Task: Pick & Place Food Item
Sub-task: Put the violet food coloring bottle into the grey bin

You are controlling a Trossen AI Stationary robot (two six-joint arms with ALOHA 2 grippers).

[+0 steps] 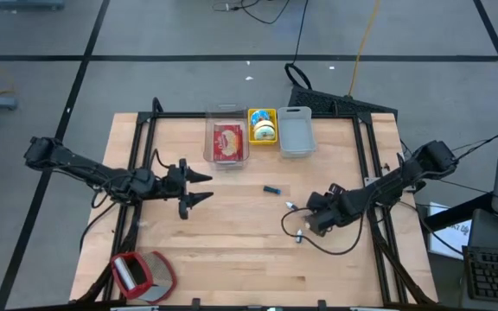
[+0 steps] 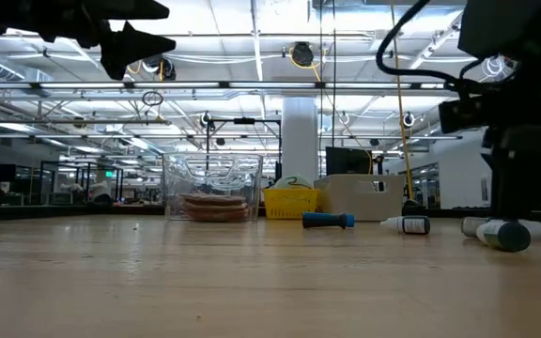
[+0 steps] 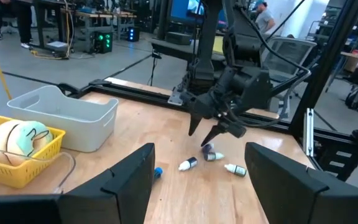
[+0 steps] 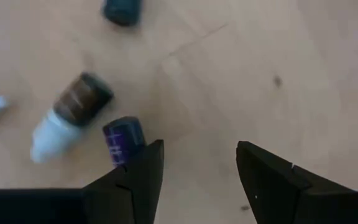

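My right gripper (image 1: pixel 305 223) hangs low over the table's right half, fingers pointing steeply down and open (image 4: pixel 201 162). Several small bottles lie on their sides beneath it. A purple-capped one (image 4: pixel 123 140) lies just outside one finger, and whether it touches that finger I cannot tell. A brown-capped white one (image 4: pixel 71 116) lies beside it. No bottle is between the fingers. My left gripper (image 1: pixel 210 187) is held level above the table's left half, open and empty (image 3: pixel 197 186), facing the right arm (image 3: pixel 229 93). A small blue item (image 1: pixel 271 189) lies on the wood between the arms.
Along the far edge stand a clear tub holding a red package (image 1: pixel 227 142), a yellow basket with round items (image 1: pixel 263 125) and a grey bin (image 1: pixel 296 131). A red-and-white object (image 1: pixel 141 275) lies at the near left corner. A cable (image 1: pixel 335 246) loops beside the right gripper.
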